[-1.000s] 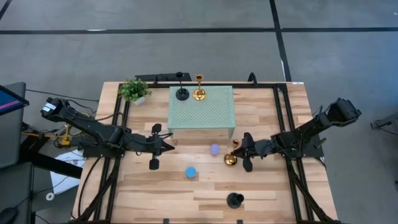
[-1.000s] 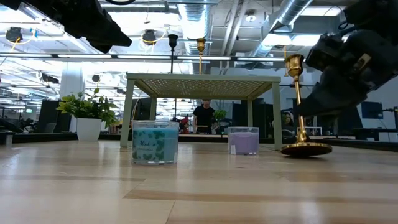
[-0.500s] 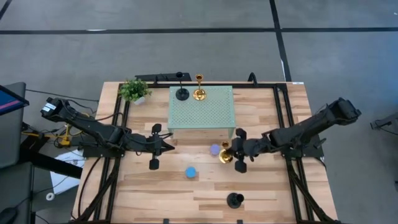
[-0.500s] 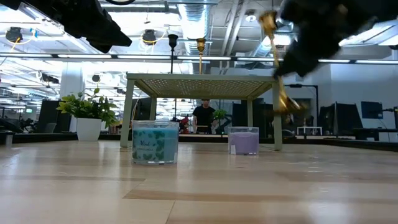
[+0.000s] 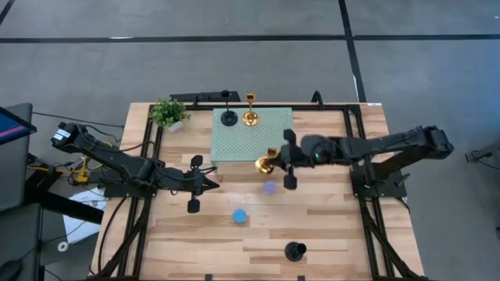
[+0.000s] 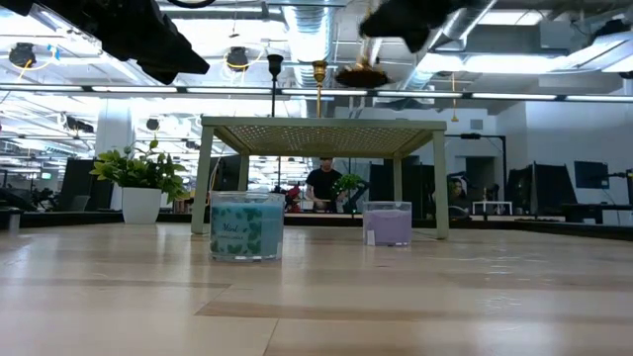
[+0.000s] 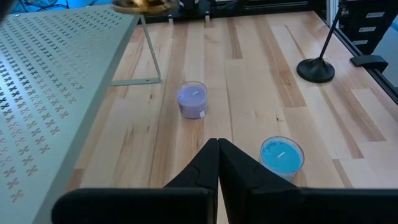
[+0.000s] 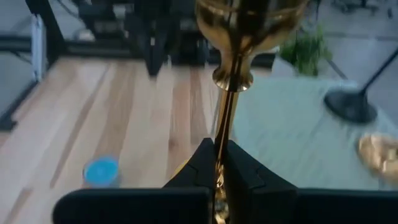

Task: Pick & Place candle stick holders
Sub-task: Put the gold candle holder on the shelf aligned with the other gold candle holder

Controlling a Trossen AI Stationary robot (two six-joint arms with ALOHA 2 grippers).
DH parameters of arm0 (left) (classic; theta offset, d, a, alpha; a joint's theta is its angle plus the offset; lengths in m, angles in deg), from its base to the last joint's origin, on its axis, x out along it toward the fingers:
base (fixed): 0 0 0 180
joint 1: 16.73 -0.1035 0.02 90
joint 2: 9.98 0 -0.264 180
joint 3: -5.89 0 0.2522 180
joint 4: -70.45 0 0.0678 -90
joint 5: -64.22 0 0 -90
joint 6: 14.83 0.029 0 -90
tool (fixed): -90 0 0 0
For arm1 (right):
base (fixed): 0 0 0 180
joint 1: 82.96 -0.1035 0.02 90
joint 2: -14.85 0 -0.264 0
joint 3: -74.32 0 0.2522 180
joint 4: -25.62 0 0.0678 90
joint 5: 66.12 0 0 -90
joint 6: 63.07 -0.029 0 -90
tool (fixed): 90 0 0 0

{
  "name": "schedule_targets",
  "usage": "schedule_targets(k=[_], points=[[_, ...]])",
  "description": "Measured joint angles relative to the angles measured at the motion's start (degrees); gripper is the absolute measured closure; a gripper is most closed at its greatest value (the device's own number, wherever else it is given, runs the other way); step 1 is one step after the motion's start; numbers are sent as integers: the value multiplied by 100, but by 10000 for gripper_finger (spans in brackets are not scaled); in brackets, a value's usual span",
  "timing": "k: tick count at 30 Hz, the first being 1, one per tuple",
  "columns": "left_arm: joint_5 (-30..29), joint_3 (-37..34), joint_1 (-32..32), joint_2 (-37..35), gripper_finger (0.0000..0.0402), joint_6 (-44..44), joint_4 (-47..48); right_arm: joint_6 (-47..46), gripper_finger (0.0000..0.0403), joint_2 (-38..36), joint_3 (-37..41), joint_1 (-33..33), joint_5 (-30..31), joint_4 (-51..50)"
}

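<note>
1. Nearest the front edge, at about five o'clock on the wooden table (image 5: 328, 234), a black holder (image 5: 294, 250) with a round base stands alone, well apart from both arms.
2. A little farther in sits the blue stubby holder (image 5: 240, 216), and beyond it, toward one o'clock from the blue one, the lilac holder (image 5: 269, 187); the two are apart from each other, and both rest on the bare wood.
3. The left gripper (image 5: 214, 182) hangs over the table at nine o'clock from the lilac holder, its fingers pressed together on nothing; in its own wrist view the closed fingertips (image 7: 217, 148) point between the lilac holder (image 7: 191, 99) and the blue one (image 7: 282, 154).
4. The right gripper (image 5: 283, 158) reaches in from three o'clock, raised off the table just beyond the lilac holder. Its fingers pinch the thin stem of a gold holder (image 5: 266, 163), which is tilted, with its round foot toward the left arm, at the near edge of the mint-green stand (image 5: 251, 136).
5. From table height that gold holder (image 6: 362, 71) is in the air above the stand's top (image 6: 321, 127).
6. On the far part of the stand, at twelve o'clock, a second black holder (image 5: 228, 117) and a second gold holder (image 5: 250, 117) stand upright side by side.
7. At eleven o'clock, off the stand's far left corner, is a small potted plant (image 5: 169, 114).
</note>
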Motion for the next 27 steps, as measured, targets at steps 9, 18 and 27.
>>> schedule_targets(k=[9,18,27], points=[[0,2,1,0,394,0,2,287,403,1083,-744,809,-846,129],[0,5,0,0,394,-1,4,541,403,1579,-1387,1221,-868,129],[0,5,-1,0,394,-2,0,309,403,1564,-1418,1650,-956,-100]])
